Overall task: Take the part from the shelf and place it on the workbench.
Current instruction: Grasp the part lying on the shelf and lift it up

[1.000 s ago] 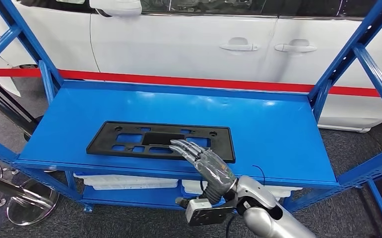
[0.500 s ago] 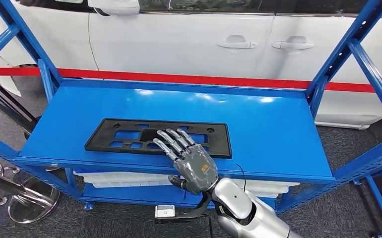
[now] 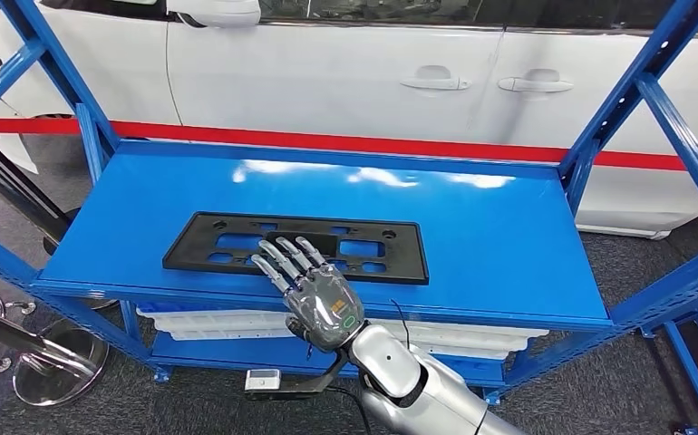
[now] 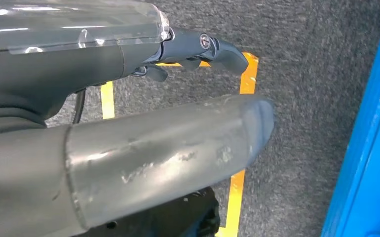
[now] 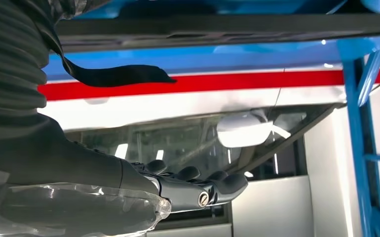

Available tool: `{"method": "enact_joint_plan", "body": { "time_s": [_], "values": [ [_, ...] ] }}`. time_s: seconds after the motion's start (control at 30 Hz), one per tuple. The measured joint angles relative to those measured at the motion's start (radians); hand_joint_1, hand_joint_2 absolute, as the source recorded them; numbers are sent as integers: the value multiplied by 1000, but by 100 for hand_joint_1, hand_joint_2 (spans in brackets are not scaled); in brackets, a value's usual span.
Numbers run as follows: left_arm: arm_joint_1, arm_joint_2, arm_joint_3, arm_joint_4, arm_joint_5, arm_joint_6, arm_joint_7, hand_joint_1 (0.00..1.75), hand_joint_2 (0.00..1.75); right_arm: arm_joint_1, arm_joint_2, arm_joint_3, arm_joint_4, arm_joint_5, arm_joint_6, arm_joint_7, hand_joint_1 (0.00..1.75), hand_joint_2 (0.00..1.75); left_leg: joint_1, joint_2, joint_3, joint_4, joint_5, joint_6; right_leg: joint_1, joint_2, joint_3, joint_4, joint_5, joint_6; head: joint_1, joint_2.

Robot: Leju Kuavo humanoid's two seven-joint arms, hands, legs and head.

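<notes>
The part is a flat black plate with several cut-outs, lying near the front of the blue shelf board. My right hand reaches in from below with its back toward the camera. Its fingers are spread over the plate's front edge and hold nothing; whether they touch the plate I cannot tell. In the right wrist view the right hand has straight fingers, and the part appears as a dark strip. My left hand hangs over the grey floor, thumb out, holding nothing.
A white car behind a red barrier belt stands close behind the shelf. Slanted blue uprights frame both ends. White trays sit on the lower shelf. A chrome stand is at the lower left. Yellow tape marks the floor.
My right hand has slid left along the plate's front edge and turned its back more toward the camera. The plate has stayed where it was.
</notes>
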Motion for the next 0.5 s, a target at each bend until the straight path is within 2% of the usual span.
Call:
{"method": "enact_joint_plan", "body": {
  "time_s": [0.03,0.07,0.1,0.17,0.2,0.23,0.27,0.33,0.37,0.4,0.43,0.47,0.5],
  "values": [
    [0,0,0,0,-3,0,1,0,0,-5,9,0,15,-5,0,2,0,175,0,0,-2,0,3,6,-2,0,-5,10,-9,4,0,0],
    [0,0,0,0,-6,0,2,0,0,-11,16,0,28,-11,1,5,0,175,0,0,-4,-1,6,12,-4,0,-18,37,-30,7,0,0],
    [-1,1,0,0,-9,0,3,0,0,-19,22,0,41,-15,0,7,0,175,-1,1,-7,-1,8,17,-5,0,-42,88,-62,11,0,0],
    [-1,2,0,0,-16,-1,5,0,0,-33,33,0,74,-20,-3,15,0,175,-4,2,-14,-1,12,22,-5,0,-110,232,-132,14,0,0],
    [-1,4,0,0,-21,-2,5,0,0,-39,38,-1,93,-21,-8,22,0,175,-6,3,-16,-1,13,24,-5,0,-135,285,-147,13,0,0],
    [-1,5,0,0,-27,-4,6,0,0,-46,43,-3,115,-21,-12,28,0,175,-8,2,-16,-1,14,25,-2,0,-140,300,-140,8,0,0],
    [-1,6,0,0,-32,-6,6,0,0,-56,48,-8,137,-22,-18,35,0,175,-11,2,-15,-1,14,26,1,1,-125,270,-114,0,0,0],
    [-3,5,0,0,-43,-10,6,0,0,-87,64,-21,184,-23,-29,42,0,175,-17,2,-12,-4,17,26,15,1,-49,126,-45,-33,0,0],
    [-5,4,0,1,-47,-12,6,0,0,-104,72,-29,207,-24,-36,43,0,175,-18,2,-11,-4,19,25,24,0,-16,59,-23,-50,0,0],
    [-7,2,-1,1,-50,-13,6,0,0,-120,80,-37,229,-24,-42,44,0,175,-18,3,-13,-5,20,23,33,-1,4,16,-11,-62,0,0],
    [-8,1,-1,2,-53,-14,6,0,0,-133,88,-43,251,-22,-46,45,0,175,-18,4,-14,-6,22,20,38,-3,11,-3,-8,-69,0,0],
    [-10,3,-1,2,-56,-15,7,0,0,-143,95,-48,273,-19,-51,47,0,175,-19,4,-15,-7,24,15,39,-3,11,-9,-5,-71,0,0],
    [-11,5,-1,2,-59,-15,7,0,0,-150,102,-54,295,-16,-53,50,0,175,-20,5,-16,-8,25,12,33,-4,13,-18,3,-67,0,0]
  ]
}}
